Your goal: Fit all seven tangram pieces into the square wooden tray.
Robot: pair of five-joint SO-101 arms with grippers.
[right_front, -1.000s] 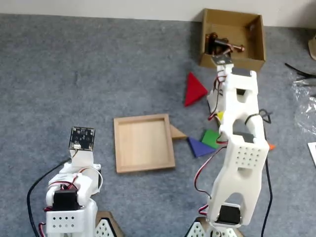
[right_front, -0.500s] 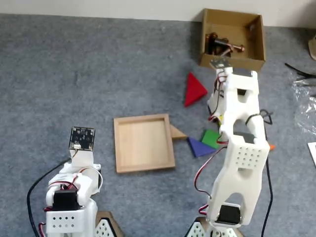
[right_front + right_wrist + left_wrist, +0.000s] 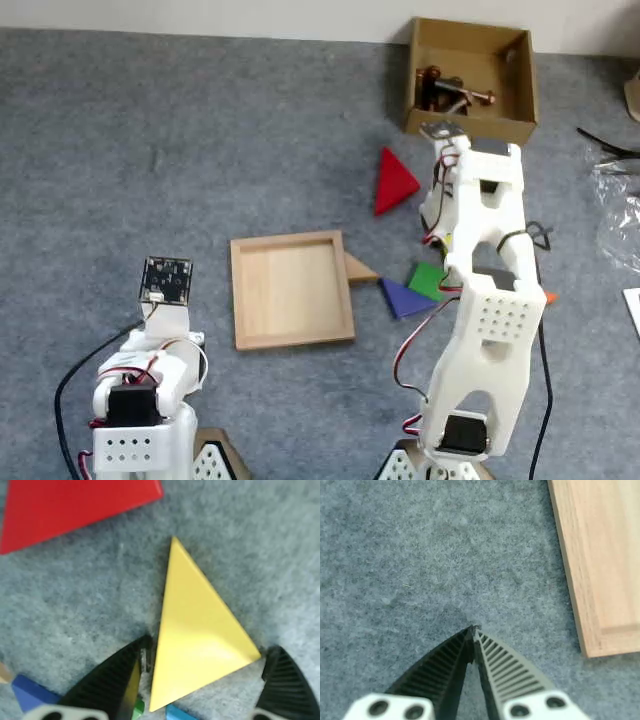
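While the right pincer [image 3: 207,647] hung spread wide over the yellow triangle [image 3: 192,630], one finger sat right at the piece's long edge and the other stood just off its far corner. So nothing was pinched yet. The yellow piece lay flat on the grey table [image 3: 150,130], right of the square wooden tray [image 3: 290,290], with the red triangle [image 3: 75,505] near it on the far side. A green piece [image 3: 428,280] and a blue triangle [image 3: 402,297] crowded its near side. A tan triangle [image 3: 358,267] touched the tray's right rim. The tray showed bare wood, so I judged none of the seven seated.

The left pincer [image 3: 472,630] was pressed together, holding nothing, above the table just left of the tray's near corner.

Risks as I judged them:
- The piece is thin and flat on a fuzzy surface, so the fingers could ride over it and close on nothing.
- The fingers stood unevenly. The one already at the edge would likely push first and spin or skate the triangle.
- The green and blue pieces sat just beside the near finger, so a closing squeeze could snag or drag them.
- A triangle pinched near a corner could pivot out during the lift.
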